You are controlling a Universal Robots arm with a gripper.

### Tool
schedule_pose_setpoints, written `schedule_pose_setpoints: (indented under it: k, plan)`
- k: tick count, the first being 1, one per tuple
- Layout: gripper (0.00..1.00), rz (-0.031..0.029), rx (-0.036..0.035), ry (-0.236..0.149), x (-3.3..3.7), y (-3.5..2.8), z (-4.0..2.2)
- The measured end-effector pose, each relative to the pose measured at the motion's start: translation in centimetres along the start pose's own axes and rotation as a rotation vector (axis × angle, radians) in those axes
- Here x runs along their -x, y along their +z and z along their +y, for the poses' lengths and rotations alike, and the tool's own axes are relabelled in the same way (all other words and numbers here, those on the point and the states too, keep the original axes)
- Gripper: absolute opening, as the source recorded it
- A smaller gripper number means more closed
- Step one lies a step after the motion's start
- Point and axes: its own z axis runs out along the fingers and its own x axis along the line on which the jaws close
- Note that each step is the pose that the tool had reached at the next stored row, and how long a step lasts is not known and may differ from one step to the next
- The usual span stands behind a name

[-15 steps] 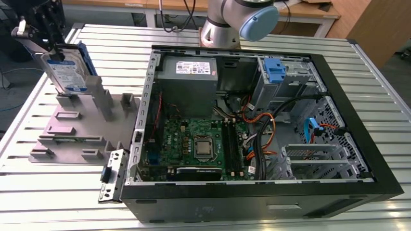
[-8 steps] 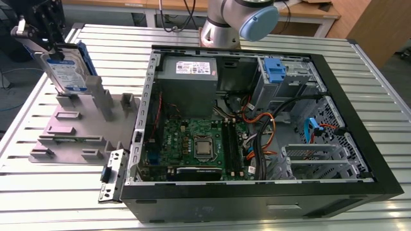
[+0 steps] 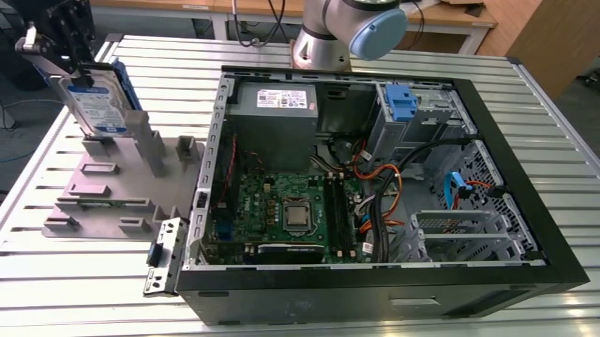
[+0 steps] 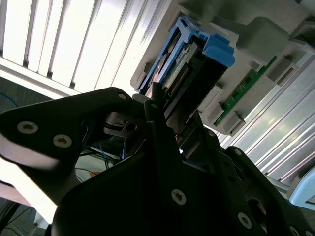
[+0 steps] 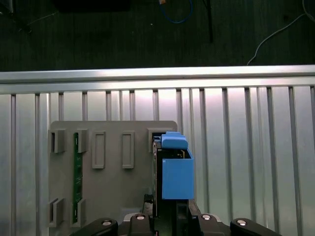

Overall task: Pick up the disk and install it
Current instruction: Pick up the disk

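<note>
Starting with the exterior view: the gripper (image 3: 80, 70) sits at the exterior view's far left, pinching the top edge of the disk (image 3: 97, 105). The disk hangs upright, label face showing, with its blue rail along the edge away from the camera. Its lower end is just above or just inside the upright posts of the grey holder (image 3: 112, 189); I cannot tell if they touch. The holder lies flat on the slatted metal table (image 3: 84, 267), beside the open computer case (image 3: 525, 210). The power-supply box (image 3: 281, 116) is inside the case, well apart from the disk. The arm (image 3: 352, 28) rises behind the case.

Second wrist view: the gripper (image 4: 174, 110) has black fingers pressed on both flat faces of the disk (image 4: 197, 69). The connector edge faces the camera and the blue frame wraps the far end. The holder (image 4: 266, 34) lies beyond it, with a green board (image 4: 241, 91) standing in one of its slots.

First wrist view: the gripper (image 5: 172, 219) clamps the disk (image 5: 174, 177), seen edge-on over one side of the holder (image 5: 113, 187). The green board (image 5: 77, 167) is near the holder's opposite side.
</note>
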Motion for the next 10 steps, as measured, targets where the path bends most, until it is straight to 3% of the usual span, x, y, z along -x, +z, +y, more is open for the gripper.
schedule_pose_setpoints:
  k: [3,10]
  plan:
    - [0.35,0.0,-0.0001,0.0,0.01,-0.22,0.01]
    - [0.35,0.0,-0.0002,0.0,0.06,-1.53,0.05]
